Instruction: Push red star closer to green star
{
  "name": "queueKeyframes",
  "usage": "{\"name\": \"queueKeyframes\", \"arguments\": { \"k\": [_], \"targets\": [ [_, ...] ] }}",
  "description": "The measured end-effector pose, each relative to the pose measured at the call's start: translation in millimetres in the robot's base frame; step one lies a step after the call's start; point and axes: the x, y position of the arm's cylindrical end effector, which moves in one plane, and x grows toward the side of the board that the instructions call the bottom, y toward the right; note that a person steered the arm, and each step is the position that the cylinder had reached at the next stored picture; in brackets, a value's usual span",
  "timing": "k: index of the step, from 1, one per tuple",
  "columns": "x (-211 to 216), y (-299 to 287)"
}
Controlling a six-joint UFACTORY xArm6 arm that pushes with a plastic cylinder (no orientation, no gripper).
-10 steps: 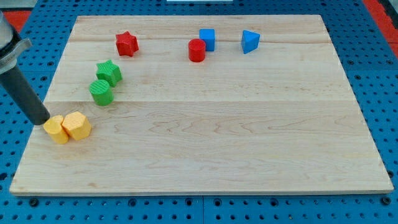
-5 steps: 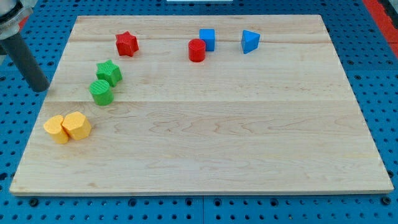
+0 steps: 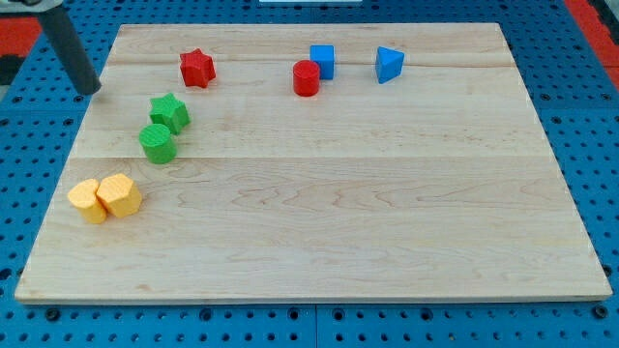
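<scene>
Red star (image 3: pixel 196 69) sits near the board's top-left; green star (image 3: pixel 169 112) lies below it, slightly to the view's left, apart. My tip (image 3: pixel 90 90) is off the board's left edge, left of and a bit below red star, touching nothing. No gripper here, just the rod. Judgement: tip needs to get above red star, then push down-left.

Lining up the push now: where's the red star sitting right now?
The red star sits near the view's top left of the board, up and right of the green star. My tip is off to its left, at the board's edge.
</scene>
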Motion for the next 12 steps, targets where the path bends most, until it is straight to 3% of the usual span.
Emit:
{"name": "queueKeyframes", "arguments": {
  "k": [1,3,4,9,11,12],
  "targets": [
    [-48,2],
    [-80,152],
    [-80,192],
    [-51,178],
    [-42,116],
    [-16,89]
  ]
}}
